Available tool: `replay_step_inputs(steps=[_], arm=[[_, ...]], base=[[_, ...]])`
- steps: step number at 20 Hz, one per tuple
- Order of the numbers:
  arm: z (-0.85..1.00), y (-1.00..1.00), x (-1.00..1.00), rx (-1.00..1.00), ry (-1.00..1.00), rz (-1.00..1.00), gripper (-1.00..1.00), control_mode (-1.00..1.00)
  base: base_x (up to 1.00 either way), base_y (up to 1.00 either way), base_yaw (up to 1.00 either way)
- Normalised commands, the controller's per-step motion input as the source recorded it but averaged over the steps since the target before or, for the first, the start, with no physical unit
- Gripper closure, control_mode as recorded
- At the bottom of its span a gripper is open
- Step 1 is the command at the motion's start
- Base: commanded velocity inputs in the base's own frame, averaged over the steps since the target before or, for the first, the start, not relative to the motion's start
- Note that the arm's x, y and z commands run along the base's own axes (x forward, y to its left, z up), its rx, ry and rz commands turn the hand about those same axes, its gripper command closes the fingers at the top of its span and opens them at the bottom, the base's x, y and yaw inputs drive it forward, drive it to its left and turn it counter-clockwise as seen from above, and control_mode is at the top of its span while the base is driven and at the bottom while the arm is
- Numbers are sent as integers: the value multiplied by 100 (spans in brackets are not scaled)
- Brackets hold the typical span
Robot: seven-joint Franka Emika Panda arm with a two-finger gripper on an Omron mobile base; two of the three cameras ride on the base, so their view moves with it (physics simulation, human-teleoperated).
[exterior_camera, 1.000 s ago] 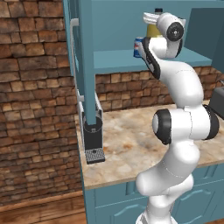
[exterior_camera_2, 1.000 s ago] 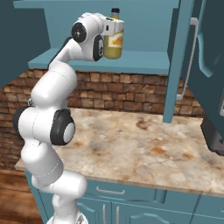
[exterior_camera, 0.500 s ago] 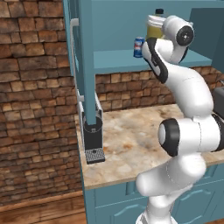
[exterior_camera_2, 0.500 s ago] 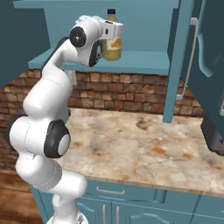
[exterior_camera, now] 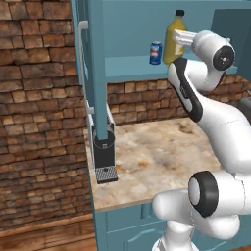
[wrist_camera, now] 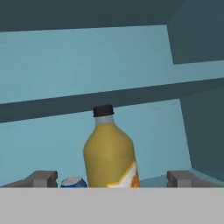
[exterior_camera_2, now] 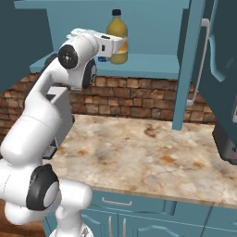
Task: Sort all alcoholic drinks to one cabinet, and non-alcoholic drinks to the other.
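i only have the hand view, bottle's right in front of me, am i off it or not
Observer: Off it. In the right base view the gripper is open, short of the juice bottle, which stands on its own on the cabinet shelf.
Operator: i see a bit of blue at the bottom, what's that
Observer: The soda can. The left base view shows it upright on the same shelf, beside the bottle with a gap between them.
Operator: doors in the way?
Observer: The cabinet door stands open, swung out over the counter to the arm's left.
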Motion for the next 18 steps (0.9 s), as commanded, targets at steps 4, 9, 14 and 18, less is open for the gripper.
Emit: replay_step_inputs(steps=[4, 9, 14, 18], arm=[[-8, 18, -92, 0, 13, 0, -100, -100], [-10, 11, -78, 0, 30, 0, -100, -100], [-16, 2, -58, 2, 44, 0, -100, -100], [-40, 0, -60, 3, 39, 0, -100, -100]], base=[[0, 0, 0], [0, 0, 0], [0, 0, 0], [0, 0, 0]])
